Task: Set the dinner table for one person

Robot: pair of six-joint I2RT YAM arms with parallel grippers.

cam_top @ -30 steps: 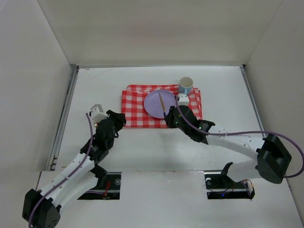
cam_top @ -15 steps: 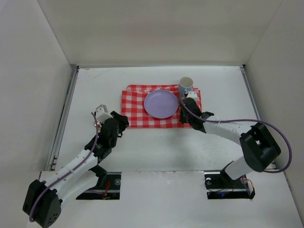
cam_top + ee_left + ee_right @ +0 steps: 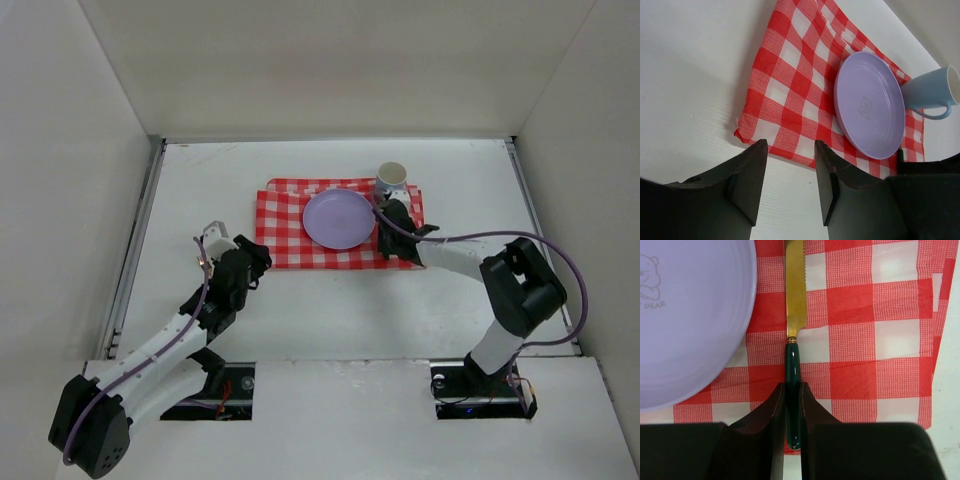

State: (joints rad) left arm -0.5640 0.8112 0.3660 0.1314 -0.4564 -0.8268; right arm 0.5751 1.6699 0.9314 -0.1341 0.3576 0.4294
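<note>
Right wrist view: the right gripper is closed on the dark green handle of a knife, its two fingers pressed against either side of the handle near its end. The gold blade points away from the wrist and runs just beside the right rim of the lilac plate. Blade and handle lie over the red-and-white checkered cloth; the knife looks to be resting flat on it, though the view from above does not settle that.

The top external view shows the cloth spread on the far middle of the white dinner table, with the plate at its centre. A pale blue cup stands upright at the cloth's far right corner, its handle turned toward the plate's side. The right arm reaches across from the right, so its gripper sits over the cloth's right strip.

The left gripper has its fingers spread apart and holds nothing. It hangs over bare tabletop just short of the cloth's near left corner
</note>
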